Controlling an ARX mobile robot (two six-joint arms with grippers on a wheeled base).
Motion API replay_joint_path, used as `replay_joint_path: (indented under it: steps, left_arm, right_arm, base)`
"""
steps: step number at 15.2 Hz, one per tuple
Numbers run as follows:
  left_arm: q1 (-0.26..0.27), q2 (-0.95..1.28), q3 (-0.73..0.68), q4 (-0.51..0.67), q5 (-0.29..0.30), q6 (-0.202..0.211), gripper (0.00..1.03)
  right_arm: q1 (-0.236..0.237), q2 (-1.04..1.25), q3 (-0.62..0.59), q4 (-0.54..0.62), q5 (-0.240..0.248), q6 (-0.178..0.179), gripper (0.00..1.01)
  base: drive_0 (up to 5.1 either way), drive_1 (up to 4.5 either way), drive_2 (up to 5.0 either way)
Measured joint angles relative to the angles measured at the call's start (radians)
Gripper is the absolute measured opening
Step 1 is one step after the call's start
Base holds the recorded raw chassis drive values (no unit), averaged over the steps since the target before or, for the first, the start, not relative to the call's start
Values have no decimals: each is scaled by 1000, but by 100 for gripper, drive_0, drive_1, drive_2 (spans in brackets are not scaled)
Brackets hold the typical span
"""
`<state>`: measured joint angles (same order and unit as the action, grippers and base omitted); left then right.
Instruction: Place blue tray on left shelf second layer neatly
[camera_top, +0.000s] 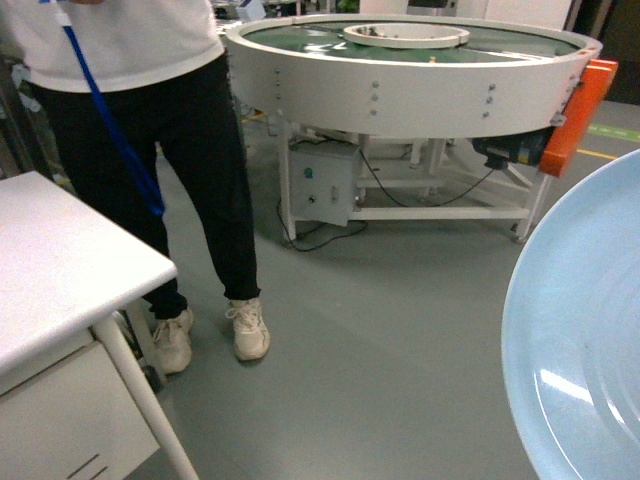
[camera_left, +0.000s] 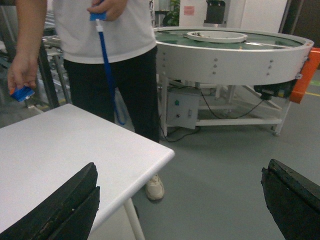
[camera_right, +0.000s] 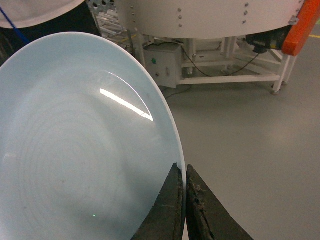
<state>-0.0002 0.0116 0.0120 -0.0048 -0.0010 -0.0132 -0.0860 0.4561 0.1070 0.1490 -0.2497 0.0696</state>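
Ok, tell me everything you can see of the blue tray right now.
The blue tray is a pale sky-blue round dish, glossy, with faint concentric rings and light glare on its face. It is held up off the floor, tilted on edge, with the right gripper shut on its rim. In the head view it fills the lower right corner, partly cut off. Nothing else touches it.

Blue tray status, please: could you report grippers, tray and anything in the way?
Right gripper clamped on blue tray rim, tray held aloft. Left gripper open, empty. Shelf not in view. Person standing ahead beside white table.
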Motion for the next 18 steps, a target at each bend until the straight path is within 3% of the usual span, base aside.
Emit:
replay_joint_path:
  steps: [18]
  left_arm:
    - [0, 0, 0, 2, 1, 2, 98]
  right_arm:
    - [0, 0, 0, 0, 1, 0, 2]
  base:
    - [262, -359, -359]
